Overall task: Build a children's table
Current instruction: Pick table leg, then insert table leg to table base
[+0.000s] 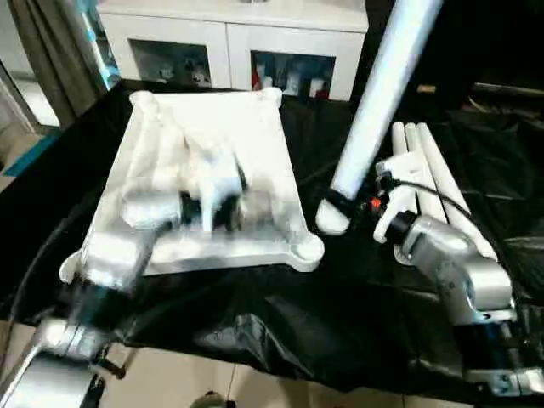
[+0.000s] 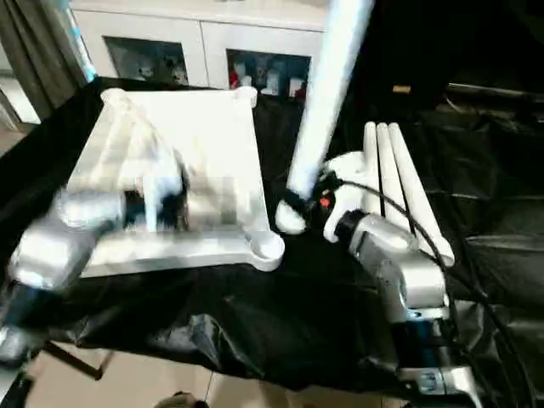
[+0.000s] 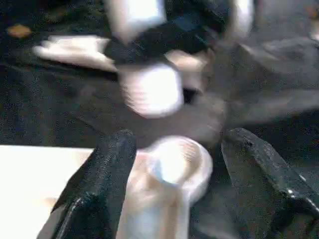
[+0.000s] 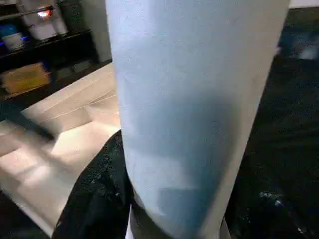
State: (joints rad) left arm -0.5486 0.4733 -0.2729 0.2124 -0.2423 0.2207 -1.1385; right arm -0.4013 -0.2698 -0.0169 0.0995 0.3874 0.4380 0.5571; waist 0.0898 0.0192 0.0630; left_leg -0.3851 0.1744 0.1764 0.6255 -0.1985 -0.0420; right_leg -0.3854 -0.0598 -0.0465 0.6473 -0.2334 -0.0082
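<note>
Behind tabletop [image 1: 246,127]: white cabinet [image 1: 234,34]. Right pincer [image 1: 340,206] grips upright leg [image 1: 382,93]; left pincer [image 3: 174,169] spread wide.

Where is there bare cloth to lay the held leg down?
Bare black cloth runs along the near edge in front of the tabletop, and a narrower strip lies between the tabletop and the held leg. Right of that it is crowded: three spare legs lie together beside the right gripper. The left gripper hangs over the tabletop.

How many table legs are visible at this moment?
4: one leg upright in the right gripper beside the tabletop, three legs lying together on the black cloth behind that gripper.
</note>
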